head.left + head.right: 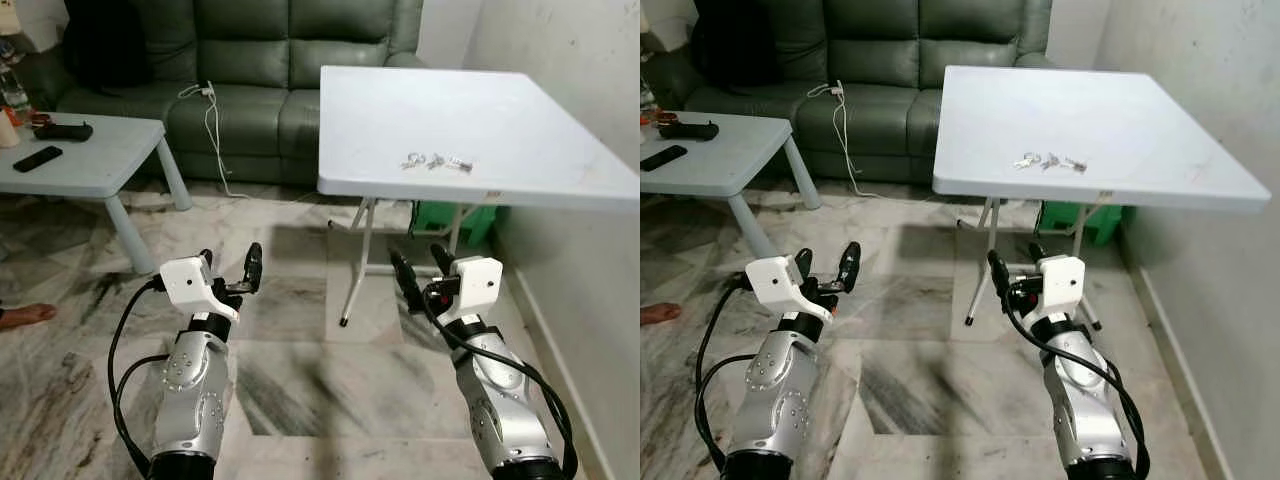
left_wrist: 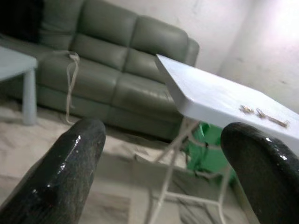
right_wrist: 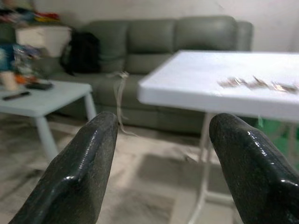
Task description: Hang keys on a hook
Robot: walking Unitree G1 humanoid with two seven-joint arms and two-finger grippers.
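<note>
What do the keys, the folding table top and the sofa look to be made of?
Keys: metal, likely; small silvery, glinting pieces.
Folding table top: probably moulded plastic; pale matte surface with a rounded edge, on thin metal-looking legs.
Sofa: leather or leatherette; grey-green, smooth, soft sheen on the padded cushions.

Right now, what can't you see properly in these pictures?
- The keys on the white table: too small in the eye views and blurred in the right wrist view to count them.
- The hook: I can't make one out on the wall.
- The green thing under the table: mostly hidden by the tabletop.
</note>
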